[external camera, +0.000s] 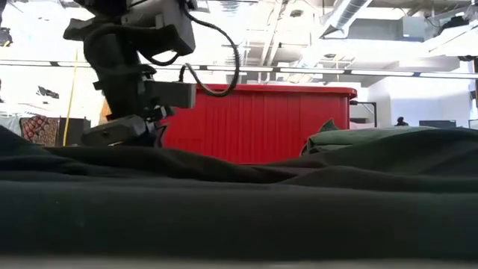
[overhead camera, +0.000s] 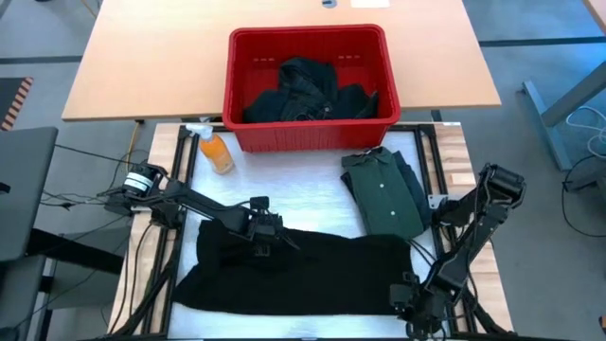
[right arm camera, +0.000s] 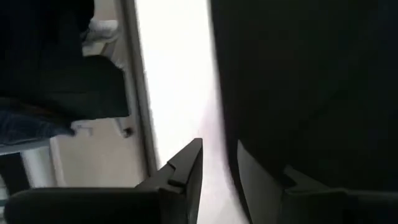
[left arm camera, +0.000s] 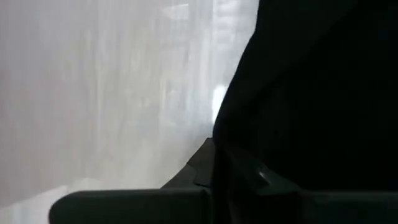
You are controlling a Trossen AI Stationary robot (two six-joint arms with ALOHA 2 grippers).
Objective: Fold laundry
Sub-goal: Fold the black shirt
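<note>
- Lying spread flat across the near bench, the black garment point(overhead camera: 303, 270) looks laid out for folding.
- Left gripper point(overhead camera: 260, 237) has its jaws pinched on the garment's far edge, presumably to lift it.
- Right gripper point(overhead camera: 409, 301) straddles the near right corner, jaws narrowly parted.

The black garment point(overhead camera: 303, 270) is covering the left gripper's point(overhead camera: 260, 248) fingertips; the high view's bottom edge is cutting off the right gripper point(overhead camera: 417, 317).
</note>
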